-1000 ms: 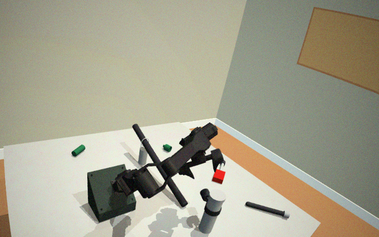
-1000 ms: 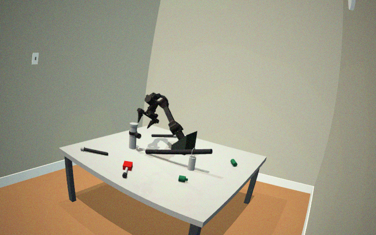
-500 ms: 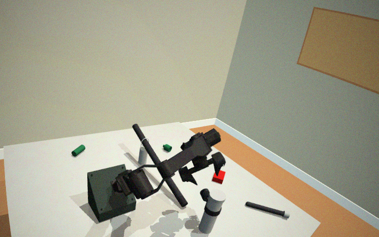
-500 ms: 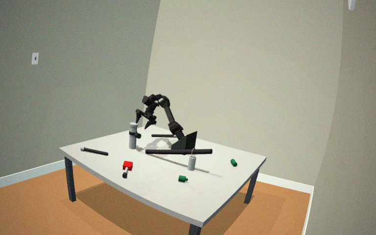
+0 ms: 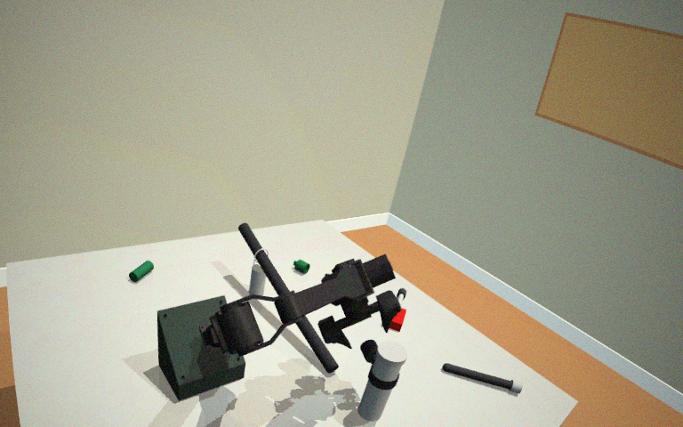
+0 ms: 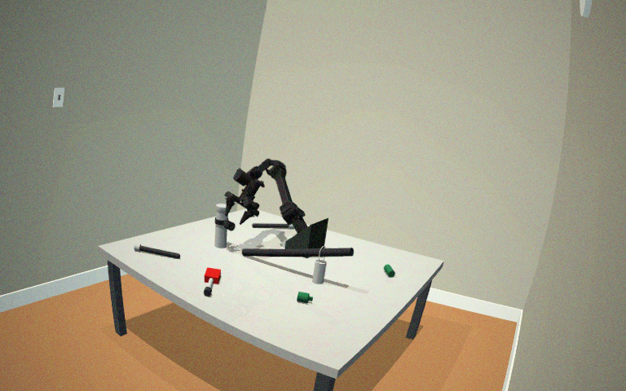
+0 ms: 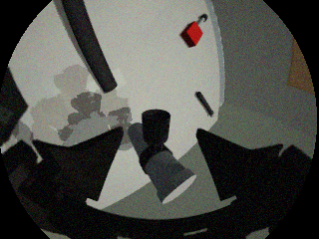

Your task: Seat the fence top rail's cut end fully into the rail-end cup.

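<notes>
The dark top rail (image 5: 317, 343) (image 6: 276, 252) (image 7: 91, 47) runs through the wire loop on the short grey post (image 5: 257, 280) (image 6: 319, 273). Its near end is free in the air, apart from the cup. The big grey post (image 5: 374, 401) (image 6: 221, 239) (image 7: 169, 175) stands upright. Its black brace band (image 5: 383, 380) sits below the pale post cap (image 5: 391, 353), and the black rail-end cup (image 5: 369, 350) (image 6: 229, 225) (image 7: 156, 128) hangs on the rail side. My gripper (image 5: 368, 339) (image 6: 234, 218) (image 7: 159, 131) is open and empty, above and around the cup in the wrist view; contact is unclear.
A red block (image 5: 397, 320) (image 6: 212, 274) (image 7: 192, 35) with a pin and a dark rod (image 5: 476, 376) (image 6: 159, 252) (image 7: 204, 105) lie beyond the post. Two green pieces lie near the short post's side. Another dark rod (image 6: 272, 226) lies behind. My arm crosses above the rail.
</notes>
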`<action>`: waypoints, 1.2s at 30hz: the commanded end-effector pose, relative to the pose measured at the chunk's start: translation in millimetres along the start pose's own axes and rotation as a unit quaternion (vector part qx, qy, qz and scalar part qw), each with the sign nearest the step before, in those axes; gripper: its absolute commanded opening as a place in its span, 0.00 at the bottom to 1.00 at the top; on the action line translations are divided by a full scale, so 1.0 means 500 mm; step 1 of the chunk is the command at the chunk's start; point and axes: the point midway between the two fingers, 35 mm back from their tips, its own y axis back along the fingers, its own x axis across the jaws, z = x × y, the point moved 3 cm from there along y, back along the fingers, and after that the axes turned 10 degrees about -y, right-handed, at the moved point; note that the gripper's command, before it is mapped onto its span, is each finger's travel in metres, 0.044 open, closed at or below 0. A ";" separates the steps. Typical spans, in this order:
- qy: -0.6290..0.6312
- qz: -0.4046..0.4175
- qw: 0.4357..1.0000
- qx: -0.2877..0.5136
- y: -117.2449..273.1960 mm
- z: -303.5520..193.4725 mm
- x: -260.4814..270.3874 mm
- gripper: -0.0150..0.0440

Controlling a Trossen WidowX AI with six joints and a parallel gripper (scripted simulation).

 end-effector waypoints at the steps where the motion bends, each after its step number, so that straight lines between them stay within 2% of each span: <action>1: 0.006 0.005 1.000 -0.002 -0.016 0.005 0.008 1.00; 36: 0.006 0.002 1.000 -0.001 -0.130 0.002 0.009 1.00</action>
